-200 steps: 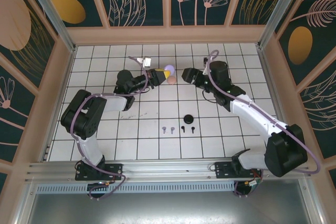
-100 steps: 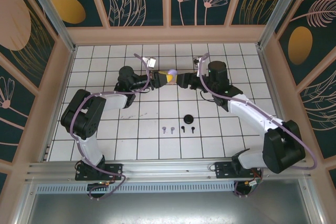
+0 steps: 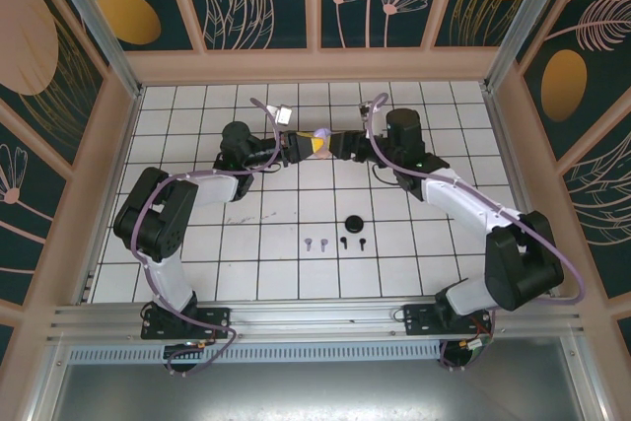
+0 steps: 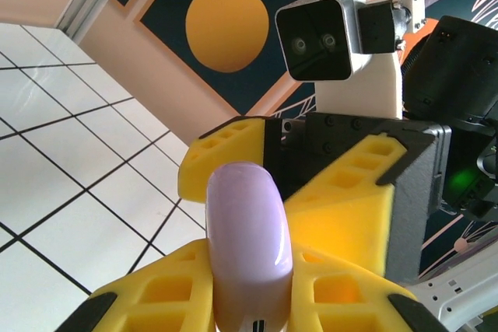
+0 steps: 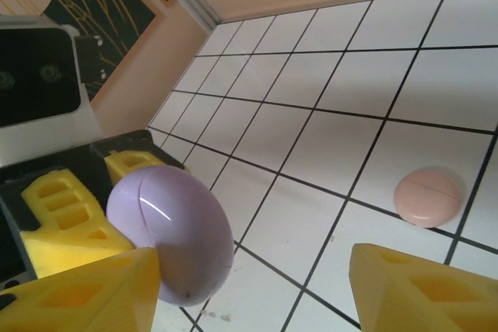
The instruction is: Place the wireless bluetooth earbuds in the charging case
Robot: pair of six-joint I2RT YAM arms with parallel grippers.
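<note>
A: Looking at the left gripper [image 3: 302,146], what does it hold?

B: It holds the lilac case [image 3: 317,136]. Its two yellow fingers [image 4: 148,297] are closed on the flat sides. The case stands on edge between them, lifted above the table [image 3: 197,115] at the far middle.

A: And the right gripper [image 3: 338,145]?

B: It faces the left one, tip to tip. Its jaws stand wide apart and grip nothing. In the right wrist view one finger [image 5: 85,297] is just beside the case. Whether it touches cannot be told. The other finger is well apart from it.

A: Is the case open?

B: A seam line shows on it, and the lid looks closed.

A: Where are the earbuds?

B: They lie on the table near the front, in a short row. Two lilac earbuds [image 3: 323,242] are on the left and two black earbuds [image 3: 344,242] on the right, all well apart from both grippers. The black case [image 3: 353,223] lies just behind the black ones. The pink case [image 5: 428,196] lies closed on a tile.
</note>
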